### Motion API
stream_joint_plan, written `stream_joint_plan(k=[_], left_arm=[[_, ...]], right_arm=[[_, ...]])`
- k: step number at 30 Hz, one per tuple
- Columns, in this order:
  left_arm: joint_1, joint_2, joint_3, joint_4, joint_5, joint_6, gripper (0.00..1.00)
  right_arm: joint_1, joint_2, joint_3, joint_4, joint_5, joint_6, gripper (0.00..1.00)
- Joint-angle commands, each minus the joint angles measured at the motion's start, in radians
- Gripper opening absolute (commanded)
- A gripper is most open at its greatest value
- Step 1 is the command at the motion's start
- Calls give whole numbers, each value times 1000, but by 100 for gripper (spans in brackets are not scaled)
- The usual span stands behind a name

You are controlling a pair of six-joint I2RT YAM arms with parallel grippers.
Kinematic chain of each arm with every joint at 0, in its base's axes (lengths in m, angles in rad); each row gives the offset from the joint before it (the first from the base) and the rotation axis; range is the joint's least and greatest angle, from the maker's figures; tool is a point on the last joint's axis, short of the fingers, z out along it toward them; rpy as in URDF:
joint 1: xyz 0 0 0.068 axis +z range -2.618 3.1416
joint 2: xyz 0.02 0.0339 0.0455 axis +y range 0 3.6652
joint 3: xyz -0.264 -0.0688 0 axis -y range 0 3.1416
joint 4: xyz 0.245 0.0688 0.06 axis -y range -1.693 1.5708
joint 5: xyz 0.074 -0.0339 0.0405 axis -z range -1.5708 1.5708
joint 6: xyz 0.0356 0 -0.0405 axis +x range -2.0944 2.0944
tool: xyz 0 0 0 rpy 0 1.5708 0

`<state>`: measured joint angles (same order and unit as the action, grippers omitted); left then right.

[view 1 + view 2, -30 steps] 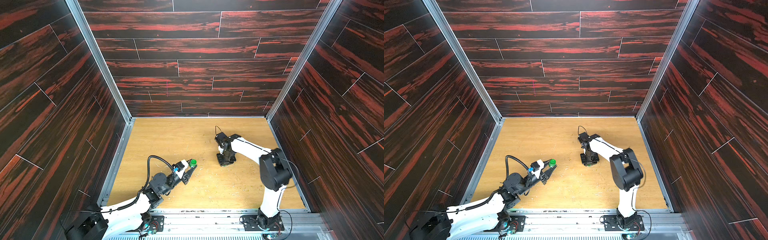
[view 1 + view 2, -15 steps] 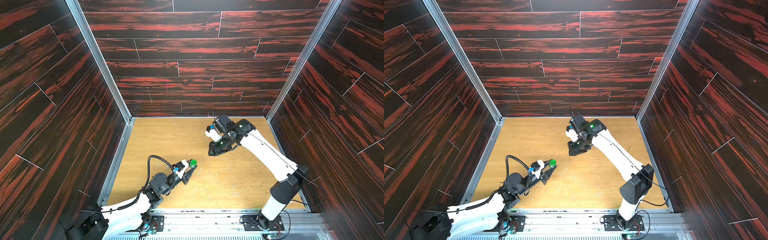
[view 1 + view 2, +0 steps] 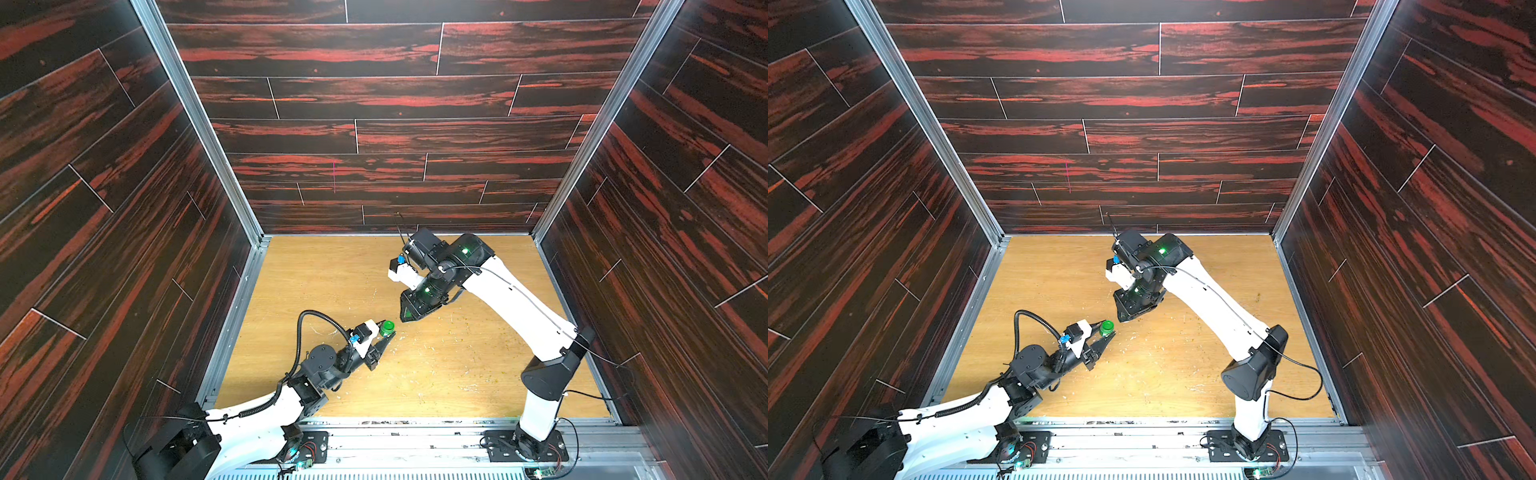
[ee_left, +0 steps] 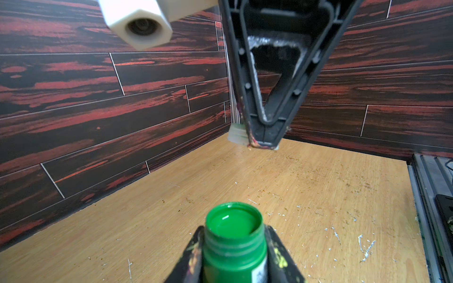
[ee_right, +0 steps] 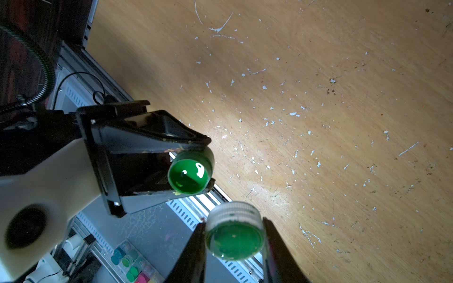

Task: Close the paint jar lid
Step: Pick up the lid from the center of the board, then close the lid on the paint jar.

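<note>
Gripping is seen at both arms. The paint jar (image 4: pixel 234 245) is clamped at its threaded neck between the closed fingers (image 4: pixel 195 245) of the left gripper (image 4: pixel 234 232). Its mouth is left uncovered, and glossy green paint is seen inside. In both top views the jar is found at that gripper's tip (image 3: pixel 387 328) (image 3: pixel 1106 327), toward the front left of the wooden tabletop (image 3: pixel 457 374), which is flecked with white specks.

The lid (image 5: pixel 232 213), pale and ribbed around its edge with a green face, is pinched between the closed fingers of the right gripper (image 5: pixel 234 242). It is held clear of the tabletop, near the jar but apart from it. In the left wrist view, the right gripper is seen pointing downward above and beyond the jar. The jar is not yet capped.
</note>
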<state>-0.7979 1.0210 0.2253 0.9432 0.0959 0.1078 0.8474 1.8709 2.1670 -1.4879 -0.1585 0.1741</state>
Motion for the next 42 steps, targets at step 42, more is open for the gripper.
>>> stream_joint_plan(k=[42], left_arm=[[2, 8, 6, 34, 14, -7, 15]], right_arm=[[104, 178, 199, -103, 19, -16, 33]])
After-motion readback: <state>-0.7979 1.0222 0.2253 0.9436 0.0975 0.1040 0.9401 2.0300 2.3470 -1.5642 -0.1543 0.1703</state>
